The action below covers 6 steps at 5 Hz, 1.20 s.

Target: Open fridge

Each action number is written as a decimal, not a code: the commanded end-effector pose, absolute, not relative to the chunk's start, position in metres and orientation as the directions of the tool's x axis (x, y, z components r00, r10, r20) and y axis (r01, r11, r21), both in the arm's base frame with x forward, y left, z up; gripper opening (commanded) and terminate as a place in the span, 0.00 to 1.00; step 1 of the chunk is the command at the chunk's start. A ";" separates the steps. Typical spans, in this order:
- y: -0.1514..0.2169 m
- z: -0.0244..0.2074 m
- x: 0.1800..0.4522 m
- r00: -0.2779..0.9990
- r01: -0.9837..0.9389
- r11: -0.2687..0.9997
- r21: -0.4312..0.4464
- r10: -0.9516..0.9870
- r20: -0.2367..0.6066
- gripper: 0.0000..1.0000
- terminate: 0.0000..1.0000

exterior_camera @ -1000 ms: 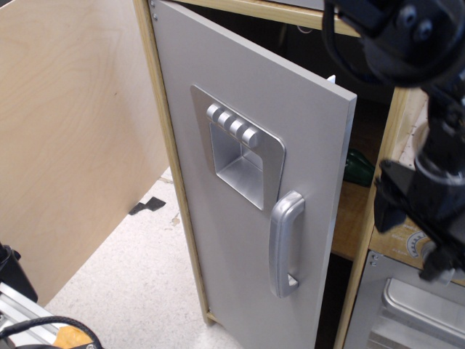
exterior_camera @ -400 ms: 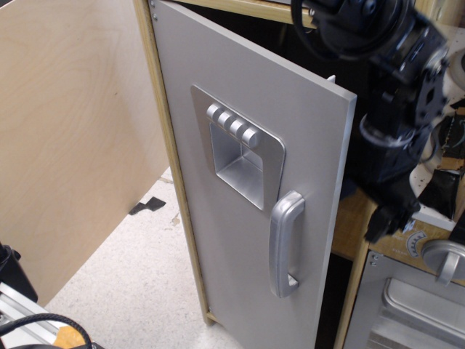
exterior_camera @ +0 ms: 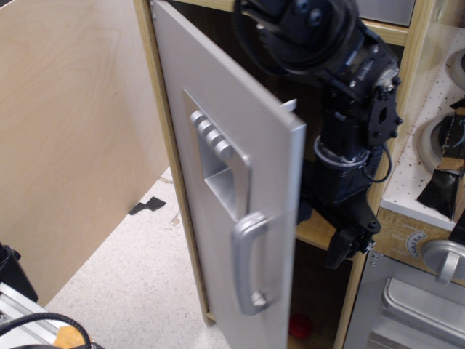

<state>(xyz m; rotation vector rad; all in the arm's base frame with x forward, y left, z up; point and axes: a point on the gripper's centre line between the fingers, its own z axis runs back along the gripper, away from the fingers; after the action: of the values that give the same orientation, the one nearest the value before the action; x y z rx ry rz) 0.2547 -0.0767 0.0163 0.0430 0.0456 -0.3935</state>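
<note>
The fridge (exterior_camera: 163, 138) has a light wood frame, and its flat grey door (exterior_camera: 207, 262) stands swung well out toward me. The door carries a recessed dispenser panel (exterior_camera: 216, 156) with several round buttons and a vertical silver handle (exterior_camera: 251, 265). My black arm reaches down into the opening, just behind the door's free edge. My gripper (exterior_camera: 347, 246) hangs low by the inner wooden shelf (exterior_camera: 318, 229), close to the right post. Its jaws are dark and partly hidden, but they are open. It grips nothing that I can see.
A silver oven door (exterior_camera: 407, 309) with a round knob (exterior_camera: 443, 259) sits at lower right. A small red object (exterior_camera: 299, 325) lies at the fridge's bottom. A large plywood panel (exterior_camera: 65, 131) stands at left. Black tape (exterior_camera: 149, 206) marks the speckled floor.
The arm has swung left from the right side into the fridge opening behind the door. The door has swung further open toward me.
</note>
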 end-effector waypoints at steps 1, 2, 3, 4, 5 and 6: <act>-0.053 0.031 0.221 0.955 0.295 0.954 0.045 -0.295 -0.007 1.00 0.00; -0.020 0.024 0.213 0.966 0.256 0.965 0.050 -0.257 0.012 1.00 0.00; 0.006 0.021 0.212 0.970 0.237 0.969 0.066 -0.240 0.046 1.00 0.00; 0.025 0.021 0.213 0.977 0.207 0.976 0.069 -0.211 0.044 1.00 0.00; 0.028 0.026 0.217 0.982 0.178 0.981 0.081 -0.183 0.052 1.00 0.00; 0.028 0.026 0.217 0.982 0.178 0.981 0.081 -0.183 0.052 1.00 0.00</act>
<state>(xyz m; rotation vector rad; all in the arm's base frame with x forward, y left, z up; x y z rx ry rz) 0.2062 0.0302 0.0082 0.0533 0.0103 -0.1847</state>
